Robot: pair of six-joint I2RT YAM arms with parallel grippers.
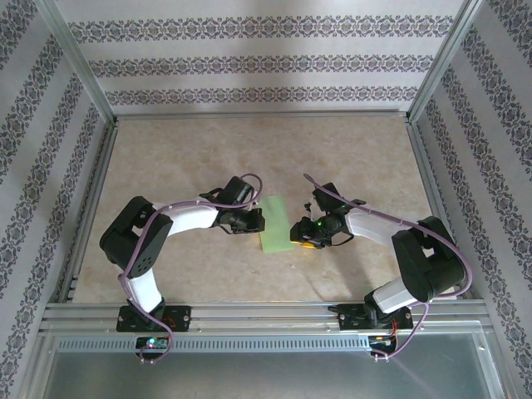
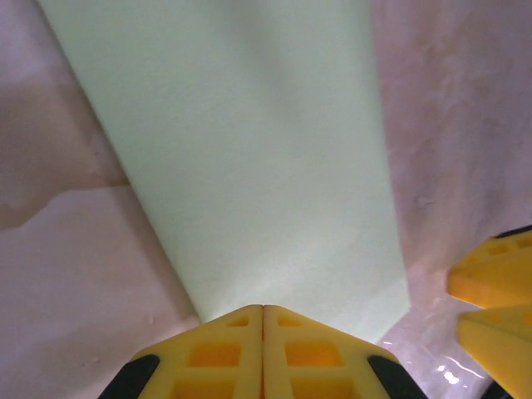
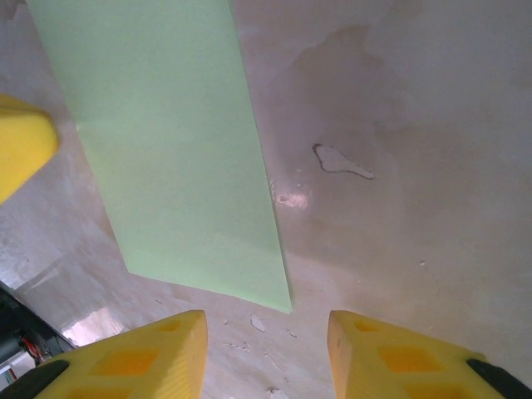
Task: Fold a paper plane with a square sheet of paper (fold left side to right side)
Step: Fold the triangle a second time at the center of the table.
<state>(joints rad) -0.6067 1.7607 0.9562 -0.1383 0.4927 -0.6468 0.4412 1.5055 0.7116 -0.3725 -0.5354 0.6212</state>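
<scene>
The square sheet of paper (image 1: 275,223) lies between the arms as a narrow rectangle, apparently halved already, with the left gripper (image 2: 263,309) pinched together at its edge and the right gripper (image 3: 268,320) standing apart beside it, so the nose and wing folds look still to come.

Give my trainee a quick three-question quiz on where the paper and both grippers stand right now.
1. True or false: the right gripper is shut on the green paper.
2. The left gripper has its fingers: A) spread wide, B) shut together at the paper's edge, C) holding a pen.
3. In the top view, between which two things does the paper lie?
Key: 1 false, its jaws stand apart over the table, near the paper's corner. 2 B. 3 between the two grippers.
</scene>
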